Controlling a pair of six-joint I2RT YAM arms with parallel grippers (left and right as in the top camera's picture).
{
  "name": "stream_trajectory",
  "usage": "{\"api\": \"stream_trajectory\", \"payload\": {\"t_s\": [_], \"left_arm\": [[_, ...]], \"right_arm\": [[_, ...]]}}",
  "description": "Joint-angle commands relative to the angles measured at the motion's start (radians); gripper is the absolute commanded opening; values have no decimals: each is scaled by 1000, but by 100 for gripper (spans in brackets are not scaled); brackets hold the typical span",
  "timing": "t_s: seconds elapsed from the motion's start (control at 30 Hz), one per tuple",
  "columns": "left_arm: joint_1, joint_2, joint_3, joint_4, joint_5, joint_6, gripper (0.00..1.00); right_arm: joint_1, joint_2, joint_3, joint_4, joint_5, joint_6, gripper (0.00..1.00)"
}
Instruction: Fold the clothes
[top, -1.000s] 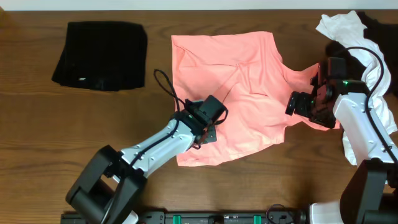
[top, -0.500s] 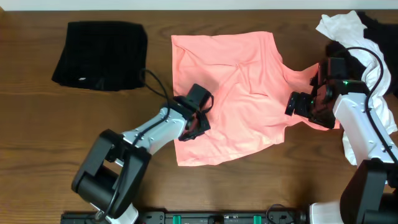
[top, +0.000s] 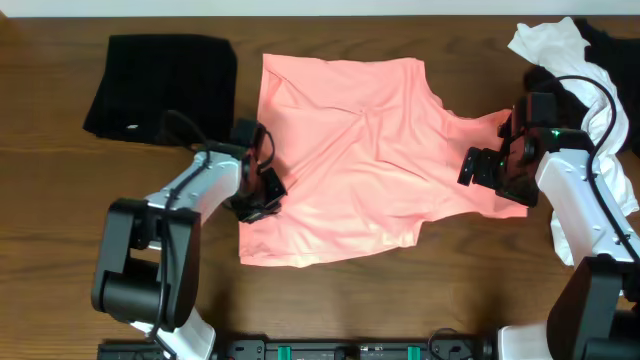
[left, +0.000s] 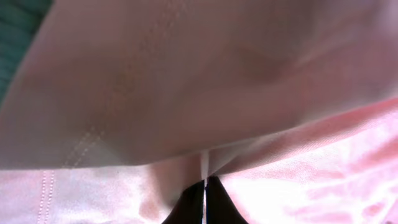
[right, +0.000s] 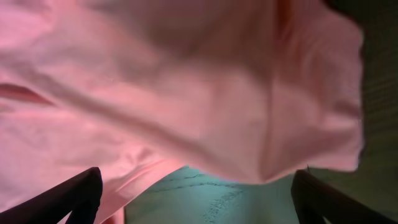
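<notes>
Salmon T-shirt (top: 350, 160) lies spread across the middle of the frame on the table (top: 60, 220). A folded black rectangle (top: 160, 88) sits upper left and a white garment (top: 555, 48) upper right.

Left gripper (top: 262, 188) is clenched on the shirt's left edge; we judge this a pull to flatten the cloth before folding. Right gripper (top: 487, 168) is released, its jaws wide at the right sleeve, and it seems to anchor nothing.

Versus a second ago, the left gripper has travelled from lower centre to the left, dragging the shirt wider and leftward. The right arm is unchanged.
</notes>
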Motion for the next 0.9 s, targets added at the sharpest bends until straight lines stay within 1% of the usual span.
{"api": "stream_trajectory", "payload": {"t_s": [0.0, 0.1, 0.17, 0.27, 0.37, 0.53, 0.7, 0.87], "left_arm": [[22, 55, -36, -4, -82, 81, 6], [27, 55, -36, 14, -99, 91, 6], [27, 55, -36, 21, -121, 91, 6], [28, 55, -36, 21, -135, 105, 6], [28, 55, -36, 20, -135, 113, 6], [28, 55, -36, 20, -135, 125, 6], [28, 55, -36, 19, -134, 124, 6], [28, 55, -36, 9, -135, 125, 6]], "right_arm": [[-3, -16, -3, 1, -5, -8, 95], [-3, -16, -3, -11, -5, -4, 92], [-4, -16, -3, -34, 11, 35, 90], [-18, -16, -4, -74, 112, 127, 92], [-45, -16, -5, -72, 128, 134, 94], [-96, -16, -25, -23, 127, 130, 95], [-110, -16, -69, 6, 128, 137, 95], [-110, -16, -146, 97, 127, 149, 93]]}}
